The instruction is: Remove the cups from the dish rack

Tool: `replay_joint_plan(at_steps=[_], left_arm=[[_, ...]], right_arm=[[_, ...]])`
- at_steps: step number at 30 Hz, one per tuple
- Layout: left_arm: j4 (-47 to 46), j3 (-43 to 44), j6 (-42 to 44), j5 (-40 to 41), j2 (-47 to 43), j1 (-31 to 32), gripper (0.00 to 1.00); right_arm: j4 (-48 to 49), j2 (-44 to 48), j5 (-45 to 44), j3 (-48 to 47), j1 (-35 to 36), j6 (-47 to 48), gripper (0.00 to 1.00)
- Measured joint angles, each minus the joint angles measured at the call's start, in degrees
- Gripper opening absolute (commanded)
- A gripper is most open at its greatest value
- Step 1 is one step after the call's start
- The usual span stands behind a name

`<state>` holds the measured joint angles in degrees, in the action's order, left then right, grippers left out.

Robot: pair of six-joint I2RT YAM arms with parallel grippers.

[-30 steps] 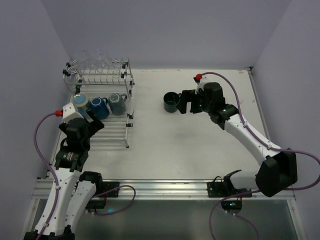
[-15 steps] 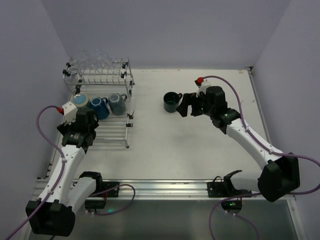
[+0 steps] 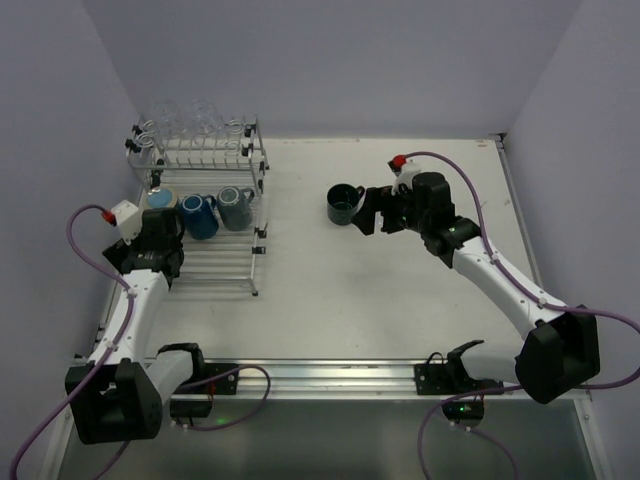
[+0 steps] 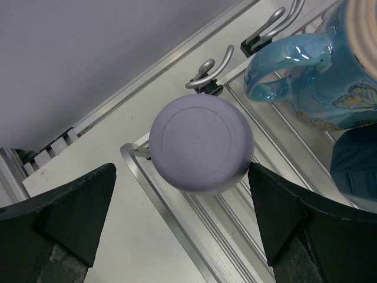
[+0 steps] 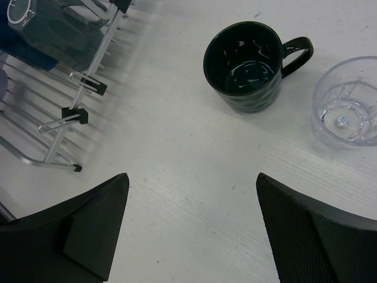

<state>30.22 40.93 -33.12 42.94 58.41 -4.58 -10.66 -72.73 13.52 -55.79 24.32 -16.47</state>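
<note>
Shifted since the earlier frames: the left arm (image 3: 125,310) has swung its wrist further toward the left end of the rack, while the right arm (image 3: 500,275) has scarcely moved in the last half second. Table (image 3: 380,300): white, carrying everything listed. Rack (image 3: 222,262): two-tier wire, standing at the far left of the table. Upper tier: a row of clear tumblers (image 3: 190,125). Lower tier: three mugs side by side, namely a light blue mug (image 3: 160,200) with a tan-rimmed base, a blue mug (image 3: 198,215) and a grey mug (image 3: 237,207). The left wrist view shows the light blue one standing upside down on the wires. Left gripper (image 4: 181,177): over the rack's lower tier, jaws spread wide and empty, one finger on each side of a lavender cup (image 4: 201,144). That cup sits bottom-up by the rack's corner rail, just beside the light blue mug's handle, with no finger touching it. Right gripper (image 5: 191,177): above bare table right of the rack, jaws wide apart, holding nothing. Dark green mug (image 5: 247,65): upright on the table, beyond the right fingers, well apart from the rack, handle pointing away from it. Single tumbler (image 5: 347,109): upright on the table just beside that handle, seen only in the right wrist view.
</note>
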Motion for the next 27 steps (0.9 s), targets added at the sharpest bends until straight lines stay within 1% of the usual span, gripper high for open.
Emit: replay_joint_plan(at_steps=[4, 7, 8, 11, 13, 14, 17, 19, 24, 27], left_arm=[[-2.27, 0.15, 1.27, -1.07, 2.01, -0.94, 0.96], [-3.43, 0.22, 1.92, -2.05, 3.19, -1.05, 0.87], [-3.85, 0.22, 2.29, -2.38, 3.26, -1.05, 0.79], [-4.85, 0.22, 2.73, -3.26, 3.06, -1.07, 0.65], [-5.22, 0.22, 2.82, -4.17, 2.64, -1.07, 0.61], [-5.33, 0.22, 2.80, -4.85, 2.19, -1.07, 0.58], [-5.40, 0.22, 2.71, -7.76, -0.59, -1.09, 0.52], [-5.46, 0.22, 2.71, -10.60, -3.45, -1.11, 0.50], [-5.20, 0.20, 2.08, -17.92, -12.68, -1.18, 0.49], [-4.92, 0.20, 1.33, -23.93, -17.99, -1.25, 0.49]], right_arm=[[0.00, 0.00, 0.76, 0.00, 0.00, 0.02, 0.90], [0.00, 0.00, 1.20, 0.00, 0.02, 0.02, 0.90], [0.00, 0.00, 1.25, 0.00, 0.07, 0.04, 0.90], [0.00, -0.02, 1.31, 0.00, 0.24, 0.04, 0.90], [0.00, -0.02, 1.46, 0.00, 0.44, 0.04, 0.90], [0.00, -0.02, 1.64, 0.00, 0.46, 0.04, 0.90], [0.44, -0.07, 2.60, 0.00, 0.63, 0.00, 0.90], [1.05, -0.11, 2.99, 0.00, 0.76, -0.13, 0.90], [4.26, 0.07, 3.98, 1.09, 0.76, -1.40, 0.90], [5.62, 0.46, 3.98, 2.54, 0.76, -2.54, 0.90]])
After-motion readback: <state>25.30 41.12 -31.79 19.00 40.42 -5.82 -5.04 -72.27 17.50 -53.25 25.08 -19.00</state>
